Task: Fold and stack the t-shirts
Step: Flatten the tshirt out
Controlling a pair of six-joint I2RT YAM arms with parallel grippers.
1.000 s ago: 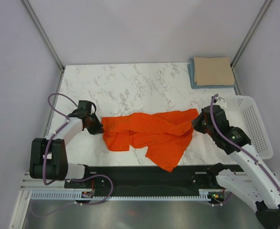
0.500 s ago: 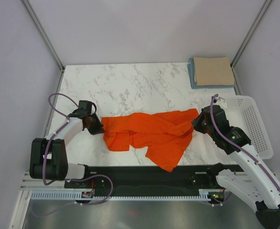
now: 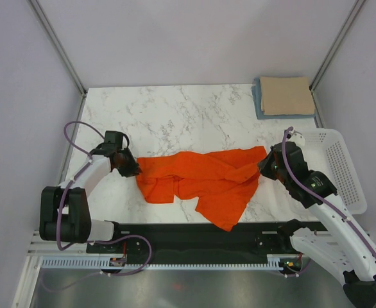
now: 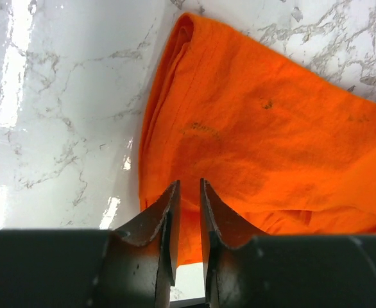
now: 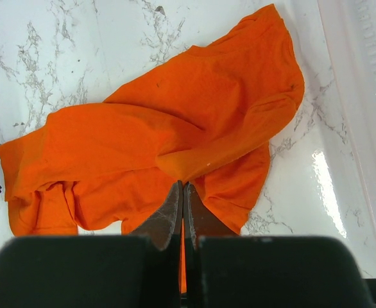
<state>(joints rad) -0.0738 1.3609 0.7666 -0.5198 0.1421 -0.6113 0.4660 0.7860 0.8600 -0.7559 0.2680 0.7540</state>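
Left arm point(image 3: 85, 183) reaches forward from its base and bends inward, wrist low and turned toward the right. Left gripper point(image 4: 188, 187) points downward, its jaws parted by only a narrow slit. Right arm point(image 3: 319, 192) extends forward and leftward with the wrist pitched down; right gripper point(image 5: 182, 186) has its fingers pressed together, pinching a raised fold of the orange t-shirt point(image 5: 175, 122).

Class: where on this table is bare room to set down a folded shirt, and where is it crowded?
Free: marble between the orange shirt and back wall, left of the folded stack. Crowded: the near strip under the shirt.
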